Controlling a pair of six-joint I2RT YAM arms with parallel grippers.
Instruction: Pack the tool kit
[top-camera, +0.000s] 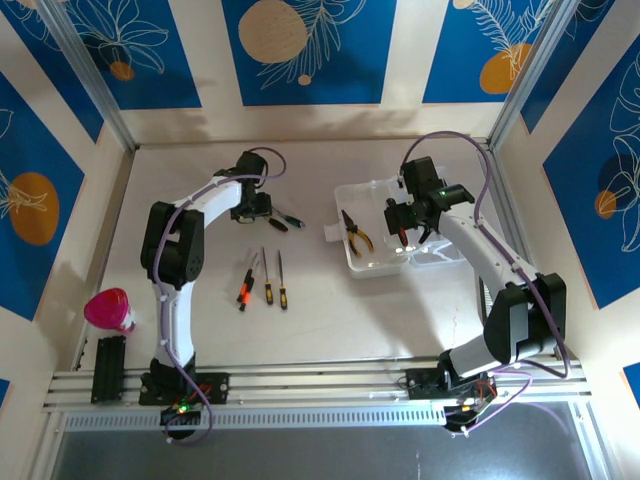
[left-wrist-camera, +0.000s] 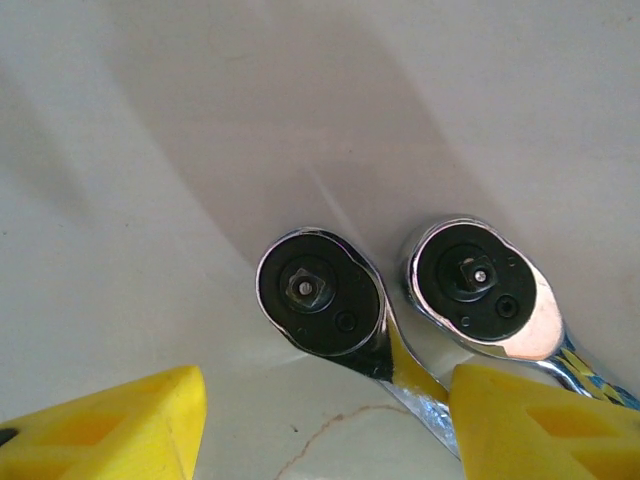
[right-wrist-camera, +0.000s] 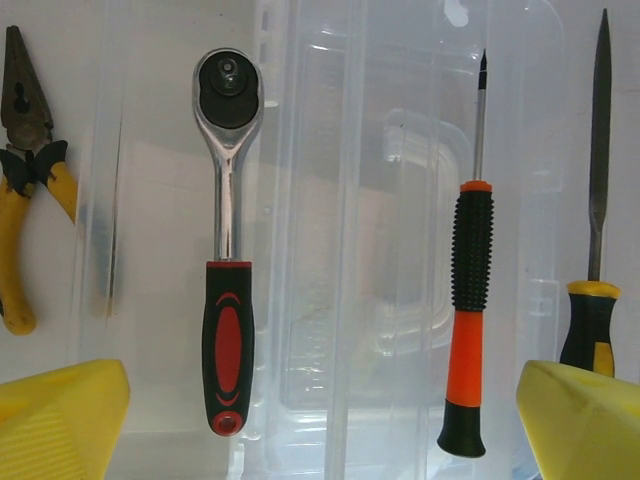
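White table (top-camera: 385, 312), blue leaf-print walls (top-camera: 150, 60)

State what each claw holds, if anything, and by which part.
Nothing is held. The left claw stands open above two ratchet heads; the right claw stands open above the clear case.

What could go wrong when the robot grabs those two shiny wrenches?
1. The two ratchet wrenches lie close together at the open left gripper. Closing might catch both, or push one away.
2. Three screwdrivers lie loose on the table near the left arm. A low sweep toward the case might scatter them.
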